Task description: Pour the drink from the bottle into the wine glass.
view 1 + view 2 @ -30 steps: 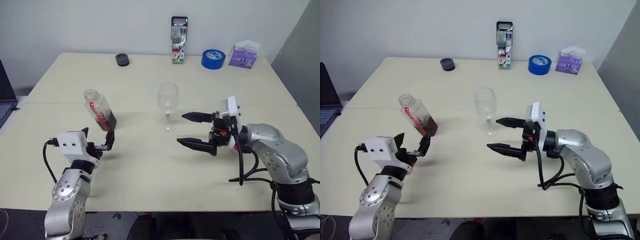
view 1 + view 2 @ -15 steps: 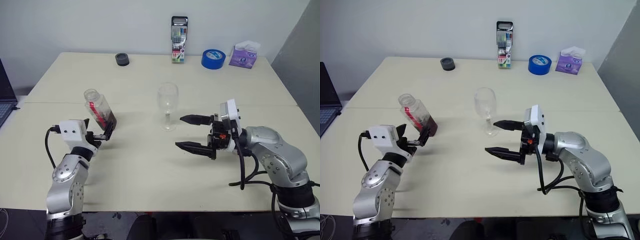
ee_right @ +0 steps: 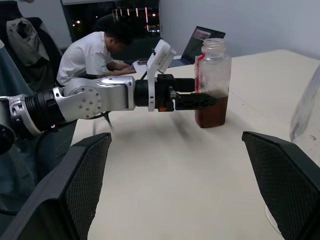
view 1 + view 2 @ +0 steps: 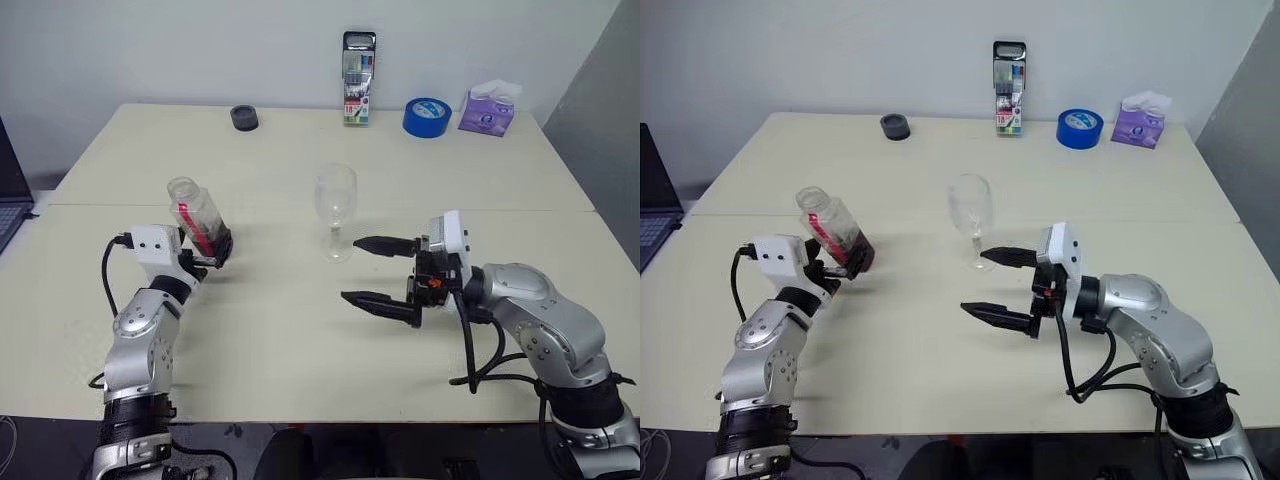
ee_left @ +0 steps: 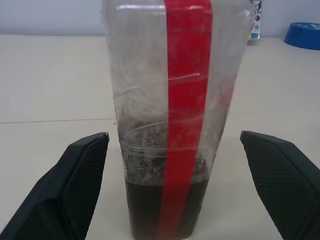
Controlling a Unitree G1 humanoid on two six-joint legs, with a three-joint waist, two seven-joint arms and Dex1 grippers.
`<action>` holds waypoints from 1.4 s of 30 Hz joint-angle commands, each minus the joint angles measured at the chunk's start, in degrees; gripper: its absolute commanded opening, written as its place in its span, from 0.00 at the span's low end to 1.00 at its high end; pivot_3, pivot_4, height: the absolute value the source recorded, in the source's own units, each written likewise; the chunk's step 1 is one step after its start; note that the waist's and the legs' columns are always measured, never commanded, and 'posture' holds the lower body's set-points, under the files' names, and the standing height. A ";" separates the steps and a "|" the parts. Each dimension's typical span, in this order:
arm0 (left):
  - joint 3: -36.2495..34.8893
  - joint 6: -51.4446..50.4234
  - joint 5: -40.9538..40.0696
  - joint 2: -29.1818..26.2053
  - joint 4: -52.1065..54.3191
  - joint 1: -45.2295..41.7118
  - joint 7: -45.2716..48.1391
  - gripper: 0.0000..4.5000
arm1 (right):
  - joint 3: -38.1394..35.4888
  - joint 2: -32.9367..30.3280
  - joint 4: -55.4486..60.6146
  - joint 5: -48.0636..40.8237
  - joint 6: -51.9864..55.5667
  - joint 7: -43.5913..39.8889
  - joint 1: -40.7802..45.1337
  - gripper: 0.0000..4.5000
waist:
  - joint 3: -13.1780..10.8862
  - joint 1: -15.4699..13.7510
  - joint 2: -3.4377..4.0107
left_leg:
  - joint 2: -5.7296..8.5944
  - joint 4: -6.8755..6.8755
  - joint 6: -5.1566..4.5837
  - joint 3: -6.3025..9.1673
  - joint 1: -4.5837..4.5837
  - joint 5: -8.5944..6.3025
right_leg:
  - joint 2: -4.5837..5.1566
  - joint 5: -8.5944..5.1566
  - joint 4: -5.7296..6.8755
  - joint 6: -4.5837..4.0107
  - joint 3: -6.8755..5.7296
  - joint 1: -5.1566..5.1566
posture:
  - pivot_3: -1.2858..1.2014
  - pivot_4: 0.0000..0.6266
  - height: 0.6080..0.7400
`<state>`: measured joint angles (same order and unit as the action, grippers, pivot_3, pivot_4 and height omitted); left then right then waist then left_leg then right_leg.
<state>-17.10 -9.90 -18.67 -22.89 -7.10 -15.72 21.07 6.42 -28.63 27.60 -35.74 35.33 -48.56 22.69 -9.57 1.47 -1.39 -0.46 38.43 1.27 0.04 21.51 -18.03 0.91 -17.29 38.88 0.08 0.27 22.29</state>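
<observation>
Left of centre in the left eye view, the bottle (image 4: 198,219) standing upright on the pale table (image 4: 300,350), uncapped, a red label strip down its side. At its base, a small amount of the drink (image 5: 162,210), dark red-brown, filling only the lowest part. Around the bottle's lower half, the left gripper (image 4: 212,251), fingers spread wide apart, one on each side; in the left wrist view a clear gap between each finger (image 5: 75,175) and the bottle wall, so not clamped, not touching as far as can be told. Near the middle of the frame, slightly above centre, the wine glass (image 4: 336,212), clear and upright on its foot, well apart from the bottle. Right of centre and a little lower, the right gripper (image 4: 382,271), pointing toward the left of the frame, fingers wide apart and holding nothing; upper fingertip close to the glass's stem and foot, contact impossible to tell. Along the far edge of the table at the top of the frame: a small dark round object (image 4: 245,119) at upper left, a pack of markers (image 4: 357,93) standing at top centre, a blue tape roll (image 4: 427,117) and a purple tissue pack (image 4: 487,110) toward the upper right. In the right wrist view, beyond the table at upper left, a seated person in a white shirt (image 3: 97,55) and an open laptop (image 3: 201,39) near top centre.
</observation>
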 commanded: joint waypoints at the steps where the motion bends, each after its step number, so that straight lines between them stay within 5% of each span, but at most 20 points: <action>1: -0.09 3.61 1.17 -1.51 -4.01 -3.22 1.64 1.00 | -0.32 0.25 2.78 -0.99 0.36 1.19 1.02 0.99 | 0.00 0.00 0.00 | 0.00 0.09 0.00 0.05 0.08 0.00 | 0.00 0.00 0.01 0.00 -0.05 0.03 | 0.52 0.24 1.00; 5: -0.36 6.49 1.43 -2.04 -8.26 -6.10 2.86 1.00 | -0.20 0.38 2.62 -0.83 0.51 1.88 1.45 0.99 | 0.00 -0.04 0.00 | 0.01 0.38 0.00 0.27 0.32 -0.01 | 0.04 0.01 0.06 0.00 -0.28 0.05 | 0.52 0.24 1.00; 16: -0.01 7.62 1.62 -2.04 -9.64 -5.82 3.76 0.37 | -1.38 0.28 2.39 -1.50 1.77 3.46 2.87 1.00 | 0.00 -0.03 0.00 | 0.03 0.47 0.00 0.67 0.46 0.00 | 0.07 0.02 0.06 0.00 -0.67 0.01 | 0.52 0.24 1.00; 25: 3.52 5.23 8.02 -6.37 -6.13 -10.52 1.01 0.37 | -5.27 -0.12 0.75 0.92 -0.07 9.12 3.56 1.00 | 0.00 -0.03 -0.01 | 0.04 0.50 0.01 0.72 0.48 0.00 | 0.07 0.02 0.10 -0.01 -0.74 0.00 | 0.52 0.24 1.00; 35: 14.35 5.03 14.72 -12.87 -13.67 -29.45 12.18 0.37 | -7.94 -0.42 -14.23 6.71 -8.09 7.50 10.68 1.00 | -0.02 -0.20 -0.04 | 0.17 0.52 0.10 0.76 0.60 0.07 | 0.12 0.02 0.05 -0.01 -0.80 0.02 | 0.52 0.24 1.00; 42: 18.65 10.31 18.21 -14.60 -20.55 -36.59 18.78 0.37 | -10.58 -2.87 -10.03 2.48 -6.44 3.56 7.72 1.00 | -0.02 0.01 -0.04 | 0.17 0.65 0.16 0.78 1.20 0.12 | 0.12 0.02 0.18 -0.02 -0.82 0.62 | 0.52 0.24 1.00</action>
<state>1.76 -2.55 -1.43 -35.78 -28.04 -49.27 38.56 -1.82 -30.71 14.15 -30.98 28.73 -43.73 31.20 -9.59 1.48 -1.43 -0.29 39.13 1.44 0.82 22.89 -17.89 1.03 -17.27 39.10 0.06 -0.56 23.11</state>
